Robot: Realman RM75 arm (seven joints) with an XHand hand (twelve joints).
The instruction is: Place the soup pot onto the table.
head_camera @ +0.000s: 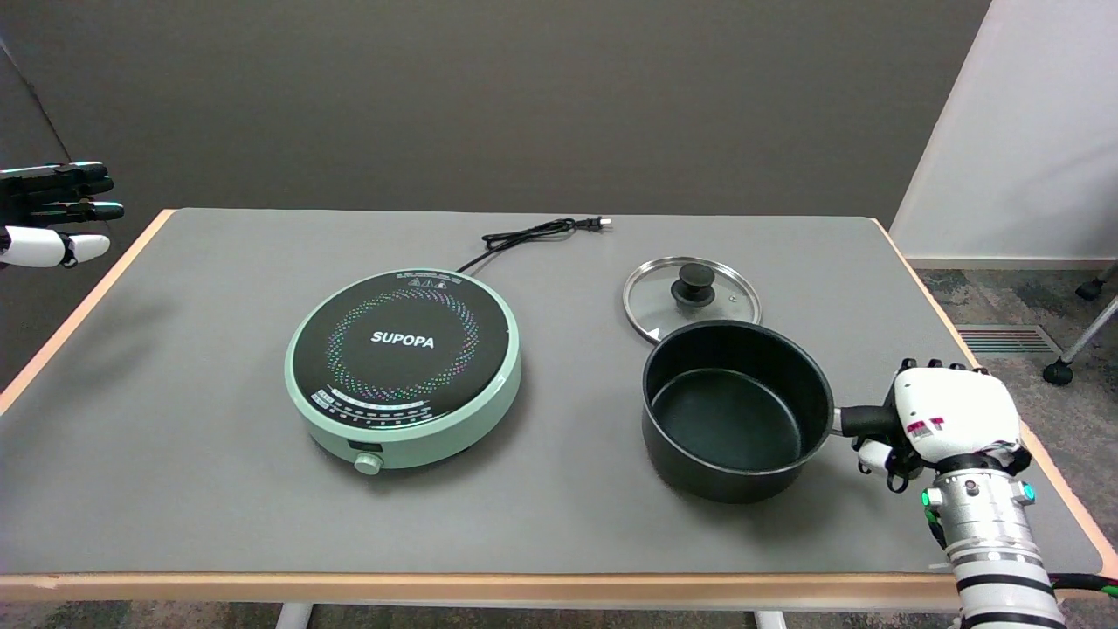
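The black soup pot stands upright on the grey table, right of centre, with nothing inside it. Its black handle sticks out to the right. My right hand wraps its fingers around the end of that handle, close to the table's right edge. The pot's base looks to be resting on the tabletop.
A mint-green induction cooker sits left of the pot, its black cord running toward the back. A glass lid with a black knob lies just behind the pot. The idle left hand hangs at the upper left.
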